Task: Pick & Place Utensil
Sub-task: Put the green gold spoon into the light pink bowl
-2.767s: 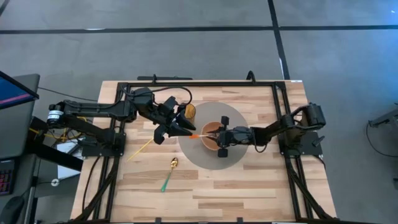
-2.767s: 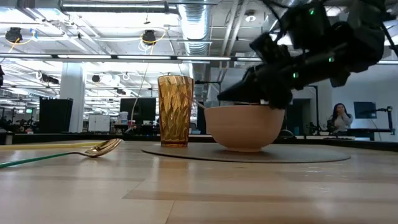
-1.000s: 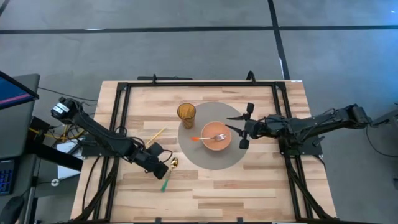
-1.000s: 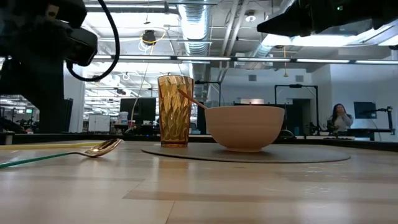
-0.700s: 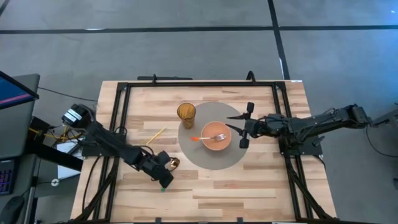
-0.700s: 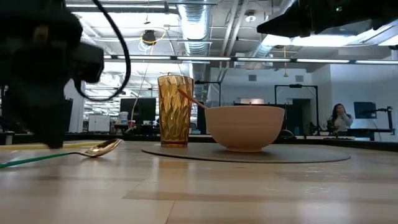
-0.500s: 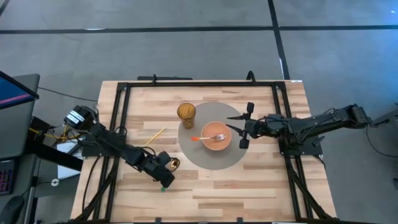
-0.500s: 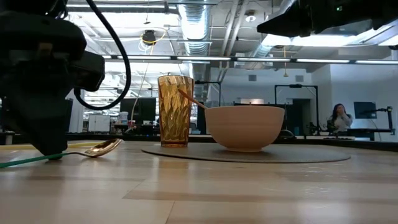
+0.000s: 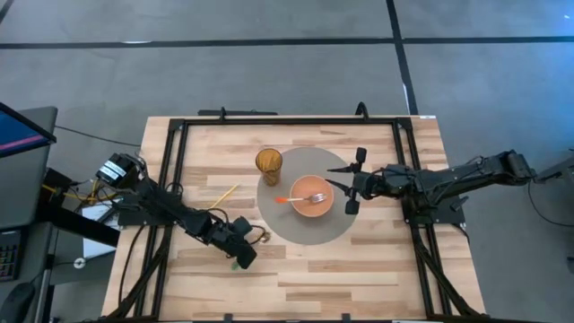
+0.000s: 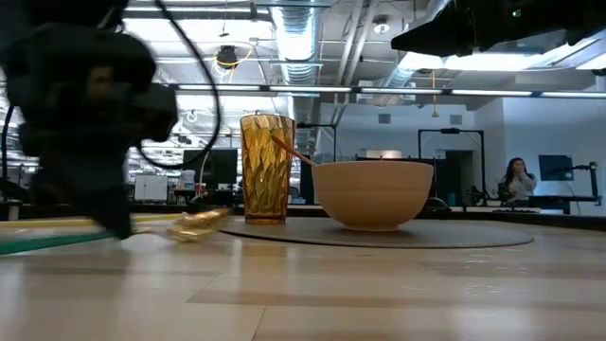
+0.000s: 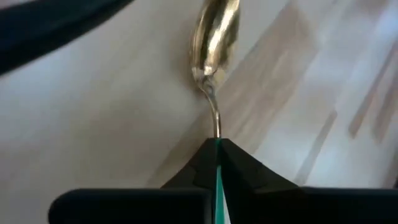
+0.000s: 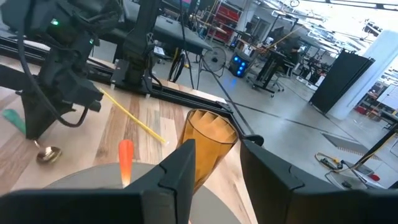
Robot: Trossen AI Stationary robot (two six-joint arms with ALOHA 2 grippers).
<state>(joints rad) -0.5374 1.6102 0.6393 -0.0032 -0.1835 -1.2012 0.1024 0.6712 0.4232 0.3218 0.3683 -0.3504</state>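
The left tool (image 9: 242, 254) is clamped on the green handle of the spoon (image 11: 213, 50), whose long axis runs from the jaws toward the mat (image 9: 278, 224) and bowl (image 9: 311, 196), its gold end low over the counter (image 9: 359, 269).

The left gripper (image 10: 90, 123) is a dark blur in the low view, the spoon's green handle (image 10: 43, 242) reaching left from its fingertip.
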